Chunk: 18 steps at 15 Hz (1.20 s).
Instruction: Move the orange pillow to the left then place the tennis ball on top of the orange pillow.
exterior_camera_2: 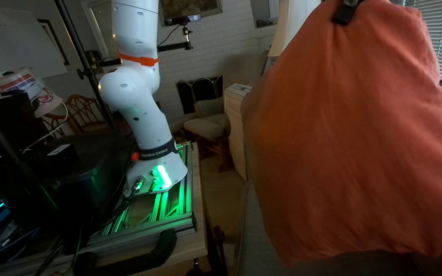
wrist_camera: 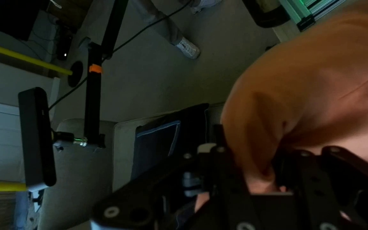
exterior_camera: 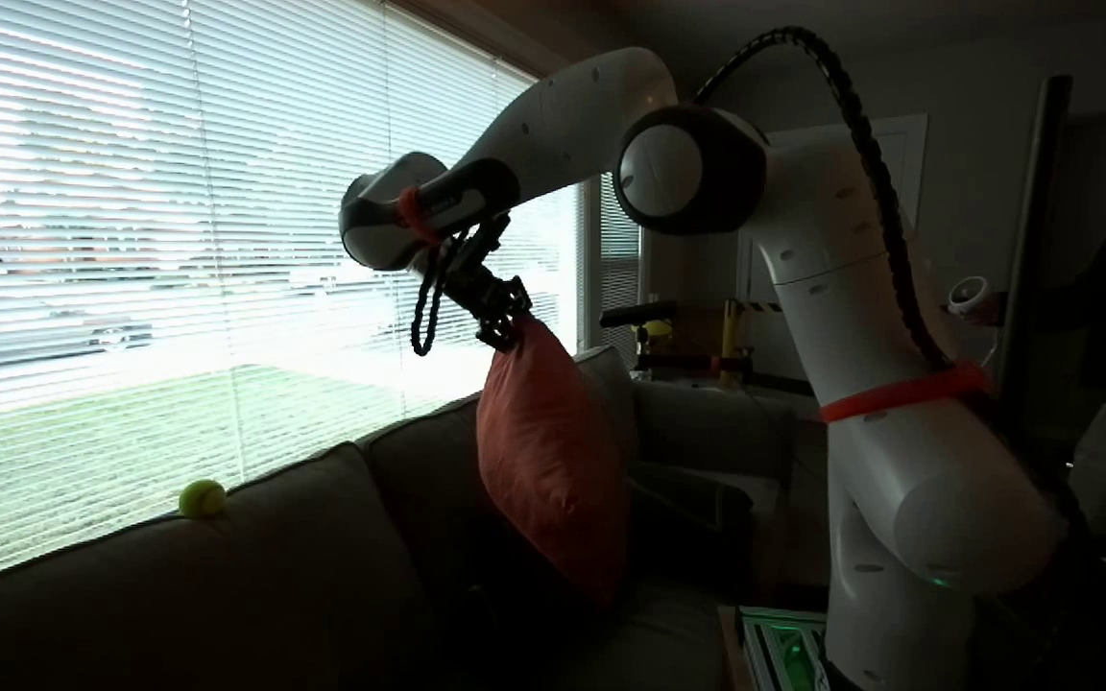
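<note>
The pillow [exterior_camera: 553, 456] hangs over the couch [exterior_camera: 313, 557], in front of its back, the body slanting down to a low corner. It is too dark to tell whether that corner touches the couch seat. The gripper [exterior_camera: 507, 321] is closed on a pinch of the pillow's top; in the wrist view the fabric folds deeply into it.

It should handle as light for its bulk, soft and limp, with nothing to break. The matte cloth ought not to slip much, so this gathered pinch looks a sound hold. Its weakness, I judge, is that a body hung from so small a grip can swing, or crumple against the couch. Best to lower it slowly and let the couch take the weight, a broad face up, before letting go, since the ball will need a level bed.

The ball [exterior_camera: 203, 499] sits on top of the couch's back, well apart from the pillow. Likely light and springy, it wants a gentle squeeze across its widest part; a nudge could roll it off behind the couch.

The arm [exterior_camera: 563, 125] reaches over the couch from its front. Behind the couch are blinds [exterior_camera: 227, 250]; on it lies a dark cushion [wrist_camera: 164, 143].
</note>
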Each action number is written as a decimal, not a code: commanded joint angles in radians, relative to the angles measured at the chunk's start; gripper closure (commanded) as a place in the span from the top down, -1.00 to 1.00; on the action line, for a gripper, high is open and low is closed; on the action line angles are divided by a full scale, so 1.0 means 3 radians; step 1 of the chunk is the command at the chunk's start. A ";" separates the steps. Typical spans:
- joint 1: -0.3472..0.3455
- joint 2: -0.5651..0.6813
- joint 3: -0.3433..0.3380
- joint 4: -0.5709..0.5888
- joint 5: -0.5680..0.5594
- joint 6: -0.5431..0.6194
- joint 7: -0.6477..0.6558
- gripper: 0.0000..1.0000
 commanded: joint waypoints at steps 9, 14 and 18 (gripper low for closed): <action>0.0015 -0.0185 0.0460 -0.1326 0.0155 0.0855 0.0182 -0.94; 0.0085 -0.0112 0.0577 -0.1702 0.0249 0.1255 0.0322 -0.94; 0.0110 -0.0005 0.0576 -0.1696 0.0323 0.1309 0.0300 -0.75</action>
